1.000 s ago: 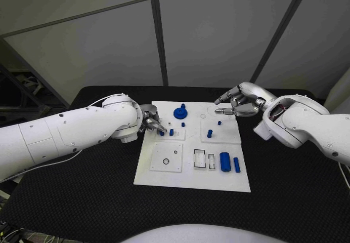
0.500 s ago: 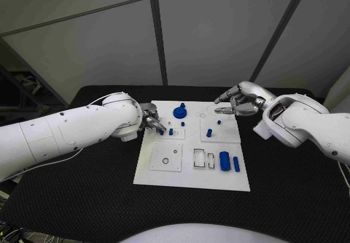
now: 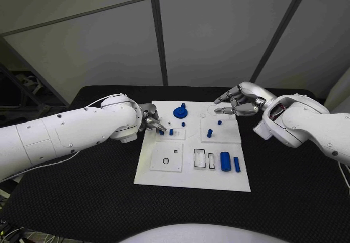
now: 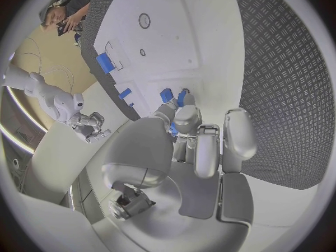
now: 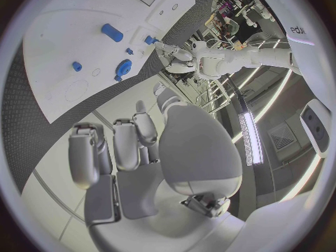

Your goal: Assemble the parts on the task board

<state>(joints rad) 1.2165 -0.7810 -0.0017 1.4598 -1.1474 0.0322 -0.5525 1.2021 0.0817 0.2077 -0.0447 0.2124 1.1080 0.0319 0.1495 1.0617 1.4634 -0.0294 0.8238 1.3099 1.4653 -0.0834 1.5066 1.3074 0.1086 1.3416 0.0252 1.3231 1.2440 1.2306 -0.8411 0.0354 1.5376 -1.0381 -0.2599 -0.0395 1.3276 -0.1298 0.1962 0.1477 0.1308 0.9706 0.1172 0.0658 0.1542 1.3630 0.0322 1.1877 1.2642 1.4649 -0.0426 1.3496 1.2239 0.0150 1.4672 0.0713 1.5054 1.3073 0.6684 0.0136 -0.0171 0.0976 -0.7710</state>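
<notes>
A small blue peg (image 3: 161, 132) was at the left side of the white task board (image 3: 191, 179), near its far end, and my left hand (image 3: 151, 122) had it pinched between its fingertips (image 4: 183, 117). In the left wrist view the peg (image 4: 167, 95) sat right at my fingertips with another small blue peg (image 4: 182, 97) just beside it, so close that I could not tell the two apart very well. I think the step was to set my peg into its hole. To do that well I would keep it standing straight, go down slowly, and let go only when it sat snug. The second peg (image 3: 171, 132) stood so near that my fingers could bump it, so I would need to keep them thin and careful. A big round blue part (image 3: 180, 111) stood farther back on the board, and one more peg (image 3: 209, 133) stood toward the right side. Nearer to me lay a fat blue cylinder (image 3: 224, 160) and a thin blue bar (image 3: 236, 164), side by side, well away from my work. My right hand (image 3: 237, 104) hung over the far right corner of the board with its fingers curled a little apart and nothing in them. The black tabletop (image 3: 292, 192) lay all around the board.
</notes>
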